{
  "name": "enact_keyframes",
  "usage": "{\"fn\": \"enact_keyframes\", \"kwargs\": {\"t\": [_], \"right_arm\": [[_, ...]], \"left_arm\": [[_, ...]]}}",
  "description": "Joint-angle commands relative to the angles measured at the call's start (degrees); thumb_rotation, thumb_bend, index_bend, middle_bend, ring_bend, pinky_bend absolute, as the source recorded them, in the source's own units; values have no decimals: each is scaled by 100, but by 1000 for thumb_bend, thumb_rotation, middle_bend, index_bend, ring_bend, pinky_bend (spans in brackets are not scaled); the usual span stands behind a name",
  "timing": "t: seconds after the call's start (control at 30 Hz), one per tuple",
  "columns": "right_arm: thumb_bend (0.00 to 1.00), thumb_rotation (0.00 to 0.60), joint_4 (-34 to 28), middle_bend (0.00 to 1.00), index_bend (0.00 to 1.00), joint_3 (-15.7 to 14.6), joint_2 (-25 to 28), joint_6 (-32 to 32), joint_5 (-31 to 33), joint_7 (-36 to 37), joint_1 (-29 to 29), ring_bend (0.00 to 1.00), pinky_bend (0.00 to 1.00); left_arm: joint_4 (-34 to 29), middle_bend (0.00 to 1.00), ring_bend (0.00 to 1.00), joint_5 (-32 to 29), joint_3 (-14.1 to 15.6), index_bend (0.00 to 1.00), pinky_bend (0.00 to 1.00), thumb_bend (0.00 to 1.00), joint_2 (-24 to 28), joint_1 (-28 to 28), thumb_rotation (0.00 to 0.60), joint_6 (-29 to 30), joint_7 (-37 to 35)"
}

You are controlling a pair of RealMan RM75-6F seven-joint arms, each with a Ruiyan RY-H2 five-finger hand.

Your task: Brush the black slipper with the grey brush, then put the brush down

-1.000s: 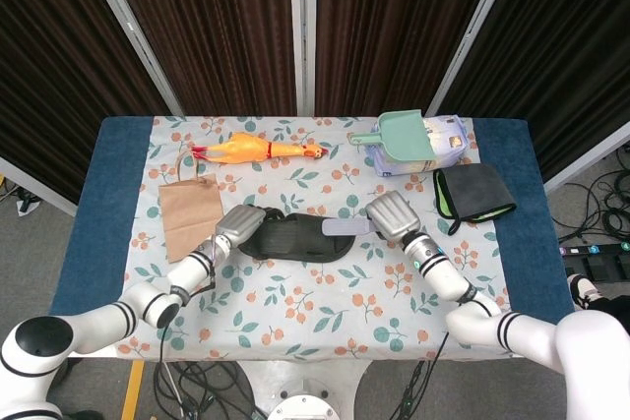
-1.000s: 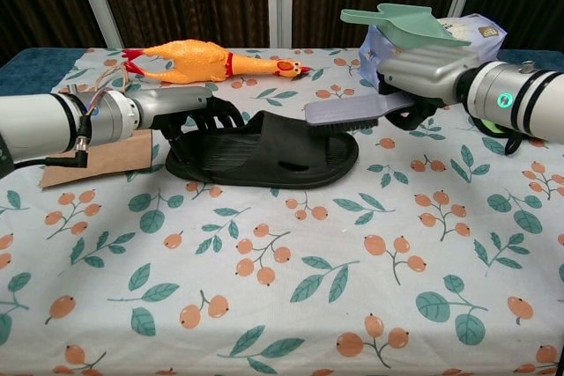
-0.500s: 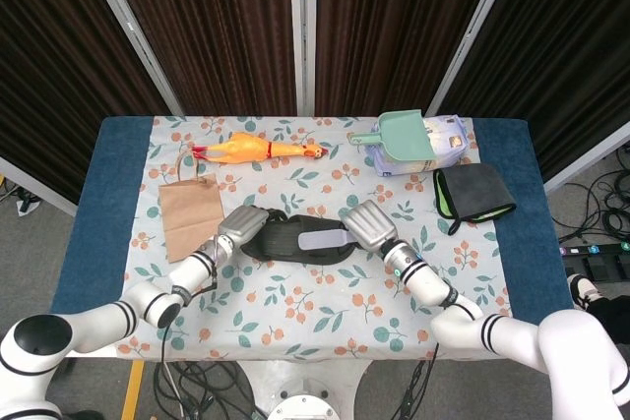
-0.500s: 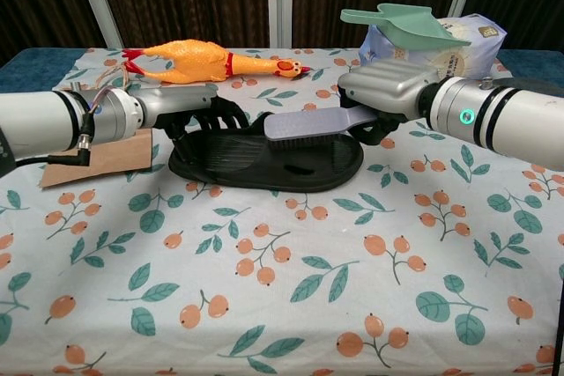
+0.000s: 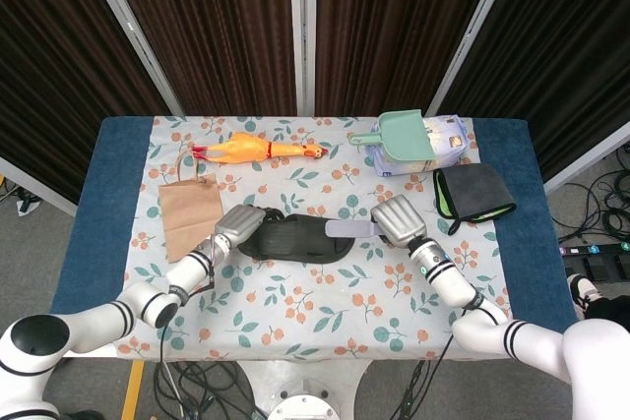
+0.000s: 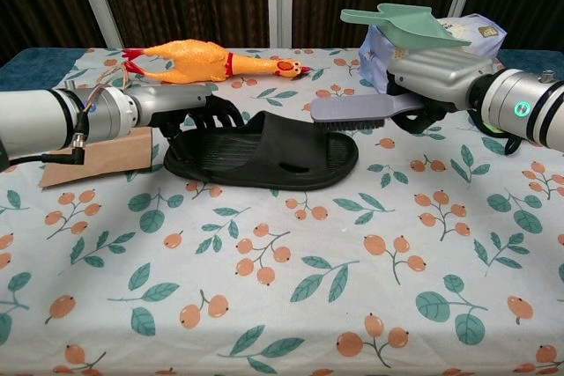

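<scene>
**Two robot hands engaged at the slipper: brush poised at its right end**

Both robot hands are occupied. The right robot hand (image 6: 434, 77) grips the grey brush (image 6: 357, 110) by its handle, bristles facing down; the left robot hand (image 6: 176, 105) has its fingers curled over the left end of the black slipper (image 6: 263, 158), apparently steadying it.

The slipper lies flat on the table (image 5: 295, 302), near the middle, long axis running left to right. The brush lies roughly parallel to that axis, its head over the slipper's right end. From the chest view the bristles appear at or just above the upper surface; actual contact cannot be confirmed.

Assessment: brushing is in hand. The slipper extends leftward from the right robot hand, so any further stroke runs along that axis toward the left robot hand. The right robot hand is the only one placed to set the brush down; bare cloth lies just in front of it.
</scene>
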Motion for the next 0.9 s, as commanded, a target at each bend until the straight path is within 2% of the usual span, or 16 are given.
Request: {"fn": "enact_keyframes", "kwargs": {"t": [0.03,0.3,0.5,0.6,0.77,0.9], "right_arm": [[595,600,-134,998,1000,83,-60,-79,-142,82,126,1000,1000],[595,600,555,998,1000,174,-778,-546,39,-350,476,1000,1000],[595,600,842,998,1000,138,-669,-548,272,-474,264,1000,1000],[594,600,759,998,1000,116,-435,-425,302,-449,100,1000,1000],[594,600,196,998,1000,120,-31,-61,6,-5,-79,1000,1000],[594,600,-89,998,1000,137,-6,-39,-248,177,26,1000,1000]], "left_arm": [[-13,525,355,5,1,404,290,28,0,-7,600,-7,-19],[2,525,355,11,-13,404,290,27,-10,-51,600,-39,-56],[20,525,355,17,8,404,289,27,18,-42,600,-39,-68],[20,525,355,16,21,404,290,28,27,-33,600,-40,-72],[23,525,355,20,24,402,290,28,21,-40,600,-36,-69],[28,525,355,28,18,400,289,27,6,-53,600,-32,-79]]}}
